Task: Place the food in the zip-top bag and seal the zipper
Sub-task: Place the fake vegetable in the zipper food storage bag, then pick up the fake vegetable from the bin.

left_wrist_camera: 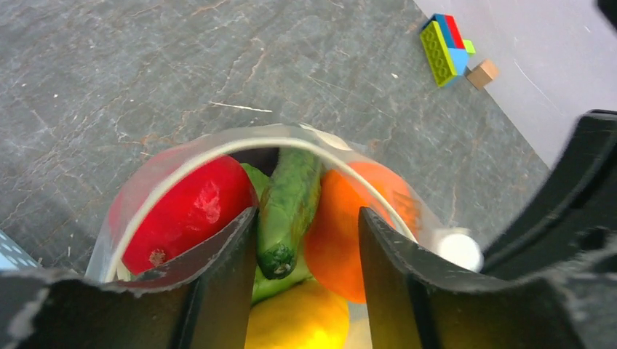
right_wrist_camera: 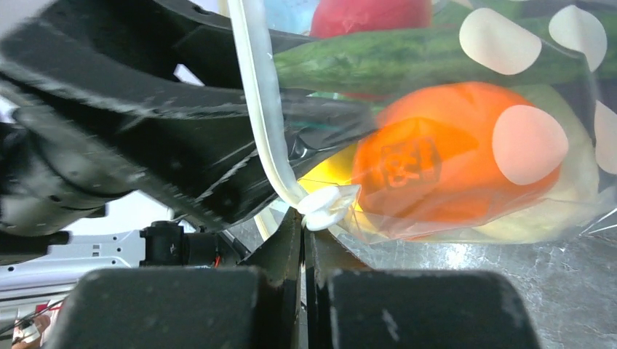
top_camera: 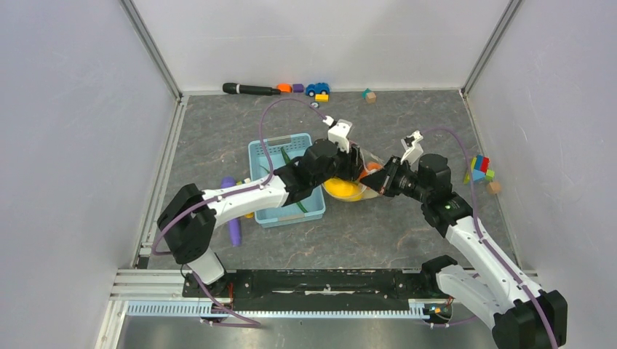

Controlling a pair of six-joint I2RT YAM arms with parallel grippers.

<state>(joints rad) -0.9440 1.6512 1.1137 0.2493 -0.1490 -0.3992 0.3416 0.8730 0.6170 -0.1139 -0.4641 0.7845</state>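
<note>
Top view. Zip-top bag [top_camera: 358, 187] on the counter [top_camera: 378, 240], just at 3 o'clock of the light-blue basket [top_camera: 263, 149]. Left gripper [top_camera: 355, 161] on it from 9 o'clock, right gripper [top_camera: 380, 182] from 3 o'clock. Both equally near, and both touching the bag.

Left wrist view. Jaws apart and set inside the bag's mouth. Green cucumber [left_wrist_camera: 291, 203] lies loose between them, long axis roughly 12 to 6 o'clock, with a gap on its 3 o'clock side. Red piece [left_wrist_camera: 189, 207] at 9 o'clock, orange piece [left_wrist_camera: 336, 225] at 3 o'clock, yellow piece [left_wrist_camera: 298, 320] at 6 o'clock, all within the pouch. Zipper [left_wrist_camera: 218, 151] arches open from 8 o'clock over 12 to 3.

Right wrist view. Jaws closed, pinching the bag's corner just under the white end of the zipper. Strip climbs from there toward 12 o'clock. Food packed at 2 to 3 o'clock behind the dotted film.

Judgement. Filling isn't done, sealing not yet begun. Hinges on one thing: left jaws stand between the two zipper lips. Calls for backing them out along the cucumber's axis, toward 6 o'clock, then fetching the green food left in the basket.
</note>
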